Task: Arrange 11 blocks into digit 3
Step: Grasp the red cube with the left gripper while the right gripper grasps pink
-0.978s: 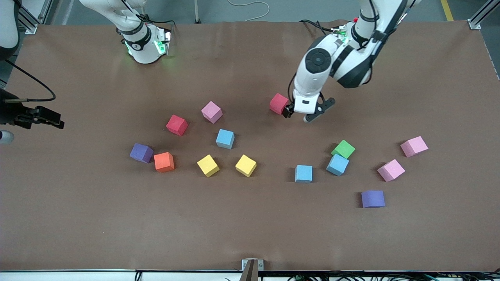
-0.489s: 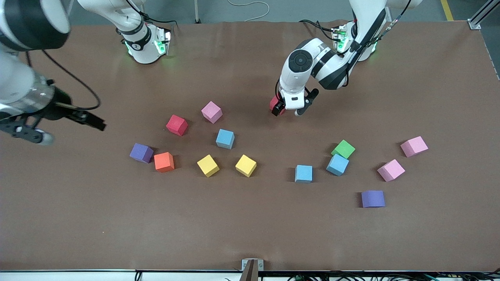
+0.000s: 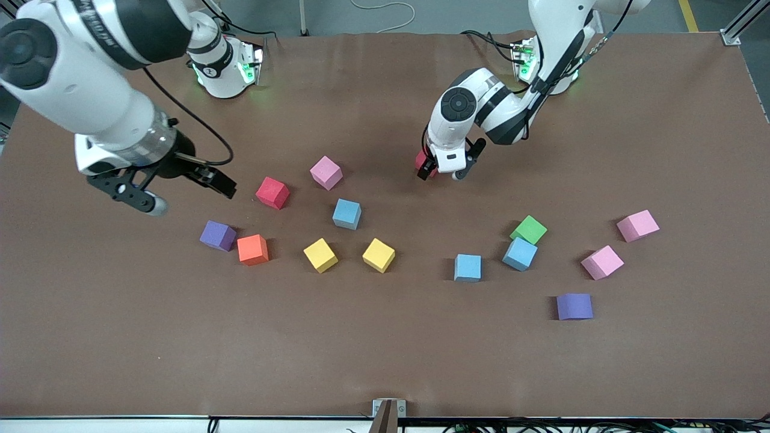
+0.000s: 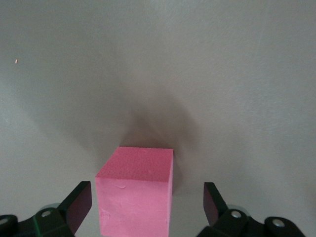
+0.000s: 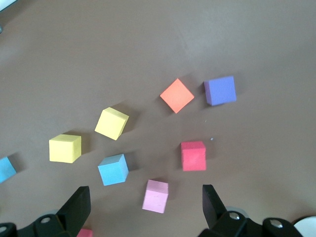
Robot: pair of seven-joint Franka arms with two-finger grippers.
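The left tool [image 3: 444, 169] is straddling a red block [image 4: 136, 190], jaws apart and not yet clamping, likely to grasp it as a first piece. The right tool [image 3: 180, 189] is hanging wide apart above the bench [image 3: 385, 361]. The blocks [image 3: 349, 214] are lying scattered; no digit is formed.

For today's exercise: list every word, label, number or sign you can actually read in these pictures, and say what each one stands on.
Lettering on the right arm's upper link: there is print, too blurred to read.
Round mark on the right arm's base: too small to read.
The blocks and the table: no writing at all.
Nothing else legible in either wrist view.
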